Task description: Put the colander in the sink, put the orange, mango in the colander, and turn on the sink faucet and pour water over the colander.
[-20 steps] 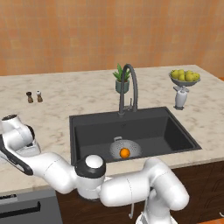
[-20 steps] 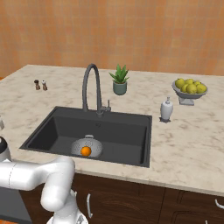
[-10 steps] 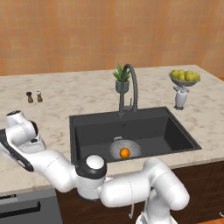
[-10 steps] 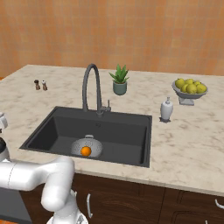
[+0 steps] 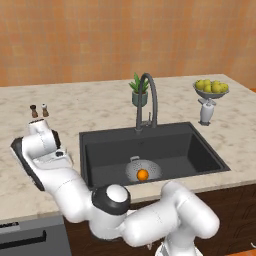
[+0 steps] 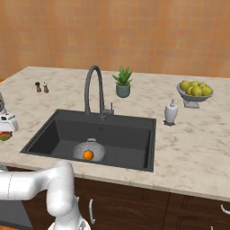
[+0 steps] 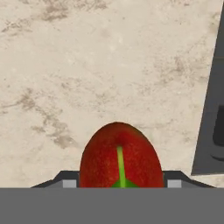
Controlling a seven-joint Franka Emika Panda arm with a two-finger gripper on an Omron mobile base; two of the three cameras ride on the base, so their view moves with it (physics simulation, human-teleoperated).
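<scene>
mango [image 7: 120, 158] btwn fingertips [image 7: 68, 180], over counter [image 7: 87, 65]

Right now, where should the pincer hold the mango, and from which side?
Across its narrow middle, one finger on each long flank, coming from above. In the hand view the mango is an oval, so the short axis fits the jaws. The pincer already straddles it that way, with the counter below.

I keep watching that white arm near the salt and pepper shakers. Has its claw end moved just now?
Yes. In the left base view the claw end has risen beside the sink, closer to the shakers, holding the mango.
</scene>
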